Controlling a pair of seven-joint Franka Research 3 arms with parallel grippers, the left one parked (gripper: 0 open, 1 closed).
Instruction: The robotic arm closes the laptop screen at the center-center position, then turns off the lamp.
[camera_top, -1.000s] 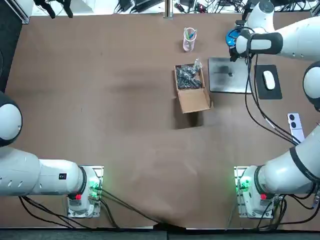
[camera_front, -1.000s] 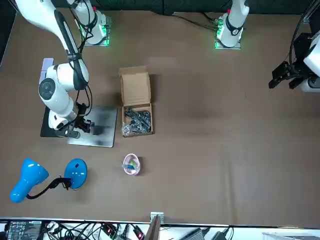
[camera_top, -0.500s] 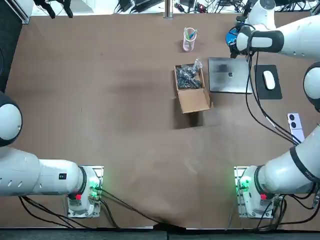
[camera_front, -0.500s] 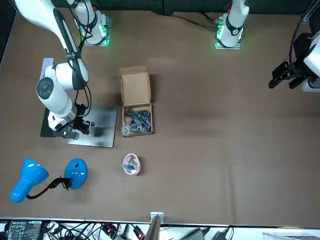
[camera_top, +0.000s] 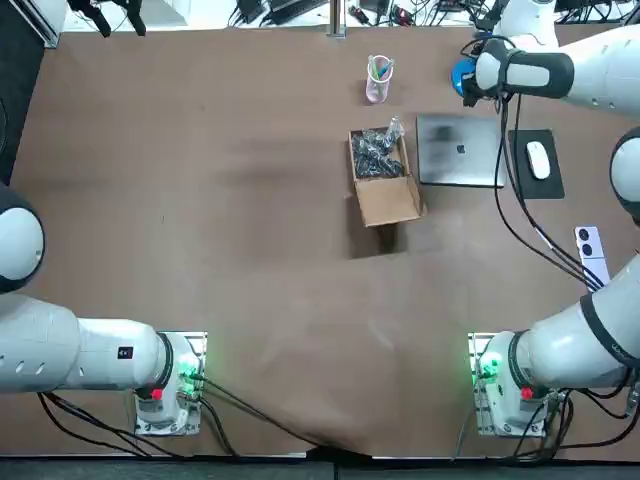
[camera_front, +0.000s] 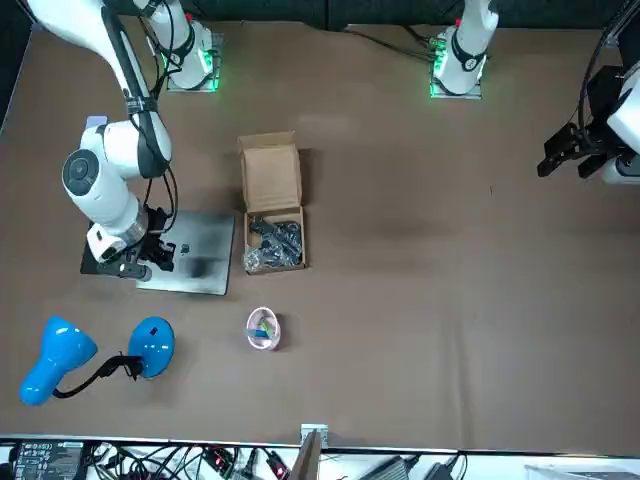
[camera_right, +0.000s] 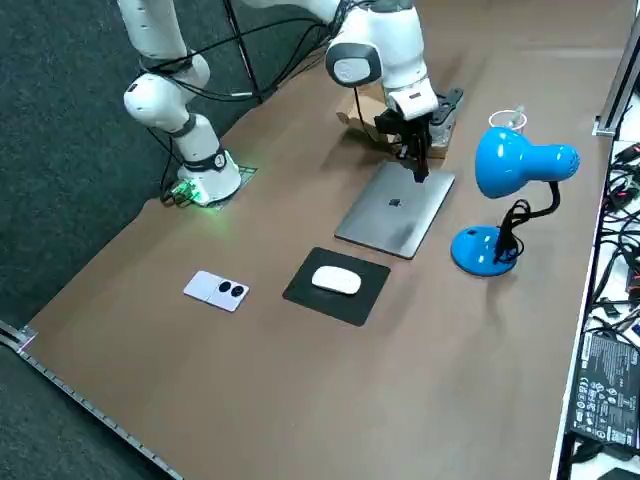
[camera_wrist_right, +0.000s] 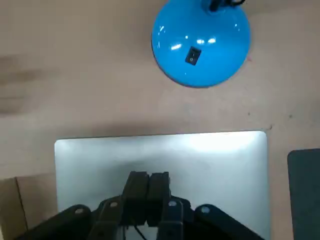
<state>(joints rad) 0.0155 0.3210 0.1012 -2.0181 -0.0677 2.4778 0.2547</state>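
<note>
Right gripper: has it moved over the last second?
Yes. The right gripper, shut, has slid across the closed laptop, away from the cardboard box.

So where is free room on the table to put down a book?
The table is bare left of the cardboard box and on its near side. Crowded: laptop, lamp, mouse pad, with the shut pincer over the laptop.

Our right arm (camera_right: 385, 40) wears glossy white rounded shells with grey joint discs. Black cables (camera_top: 520, 215) loop beside it. Its base (camera_top: 497, 372) glows green and carries a red button. Our black hand (camera_wrist_right: 148, 176), fingers pressed together, hangs over the laptop (camera_wrist_right: 215, 165).
</note>
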